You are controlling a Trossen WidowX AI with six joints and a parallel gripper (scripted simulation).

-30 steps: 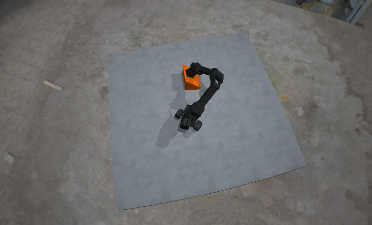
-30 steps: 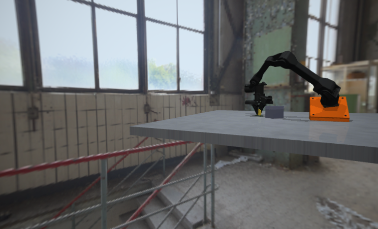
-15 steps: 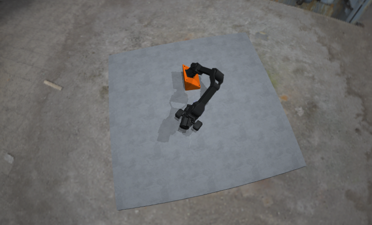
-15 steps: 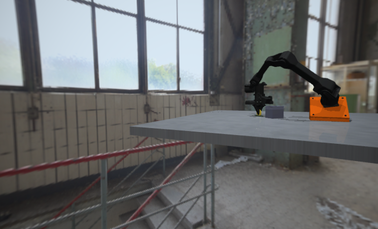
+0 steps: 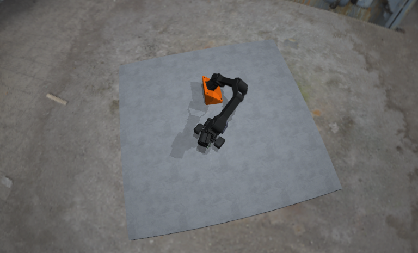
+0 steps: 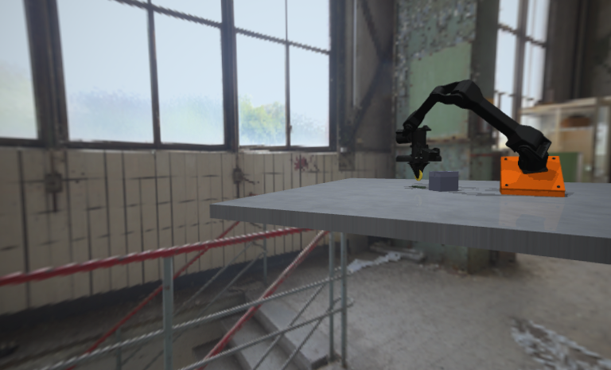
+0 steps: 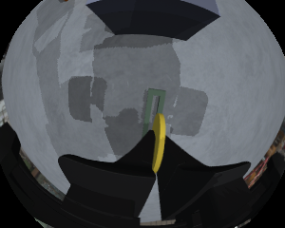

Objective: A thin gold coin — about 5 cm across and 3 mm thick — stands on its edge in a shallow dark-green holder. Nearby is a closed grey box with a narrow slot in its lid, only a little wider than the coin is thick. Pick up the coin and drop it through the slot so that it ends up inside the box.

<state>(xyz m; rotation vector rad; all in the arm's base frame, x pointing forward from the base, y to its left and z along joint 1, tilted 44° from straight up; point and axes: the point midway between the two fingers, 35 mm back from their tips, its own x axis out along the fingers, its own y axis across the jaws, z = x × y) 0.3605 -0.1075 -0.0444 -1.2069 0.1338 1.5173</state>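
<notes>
My gripper (image 6: 418, 173) (image 7: 154, 135) is shut on the gold coin (image 6: 420, 176) (image 7: 159, 149). The coin stands upright on edge between the fingertips, its lower part sticking out below them. It is held a little above the dark-green holder (image 6: 418, 187) (image 7: 157, 90), whose groove shows empty in the wrist view. The closed grey box (image 6: 443, 181) (image 7: 154, 23) stands close beside the holder, toward the arm's base. Its slot is not visible in any view. In the top view the arm hides the coin and most of the box.
The orange base mount (image 5: 212, 96) (image 6: 532, 177) stands beyond the box, with the arm arching over from it. The grey table top (image 5: 246, 176) (image 6: 342, 200) carries the holder, the box and the mount. Arm shadows fall around the holder.
</notes>
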